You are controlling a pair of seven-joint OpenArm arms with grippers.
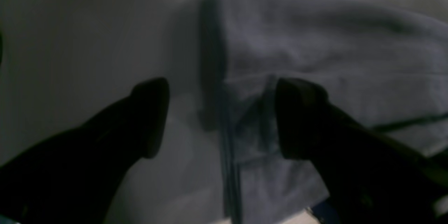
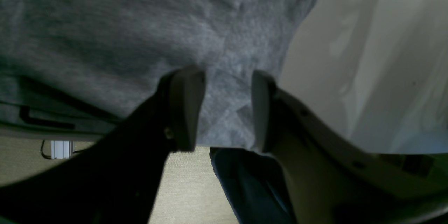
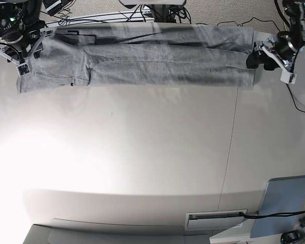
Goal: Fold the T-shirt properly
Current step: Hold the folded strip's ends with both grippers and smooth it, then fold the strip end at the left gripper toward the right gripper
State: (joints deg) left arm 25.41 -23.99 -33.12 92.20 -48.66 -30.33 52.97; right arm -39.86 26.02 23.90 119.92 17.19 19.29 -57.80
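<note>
The heather-grey T-shirt (image 3: 142,61) lies as a long narrow band along the table's far edge. My left gripper (image 3: 262,57) stands at the band's right end. In the left wrist view the left gripper (image 1: 220,119) is open, its dark fingers wide apart over the T-shirt's (image 1: 332,59) folded edge, and nothing is pinched. My right gripper (image 3: 24,53) sits at the band's left end. In the right wrist view the right gripper (image 2: 227,112) is open too, and the grey T-shirt (image 2: 122,35) lies flat beyond the gap between its fingers.
The white table (image 3: 142,152) has a seam (image 3: 231,147) running front to back on the right. A grey flat pad (image 3: 284,203) sits at the front right corner. Cables (image 3: 218,23) trail behind the far edge. A dark blue object (image 2: 245,182) shows below the table edge.
</note>
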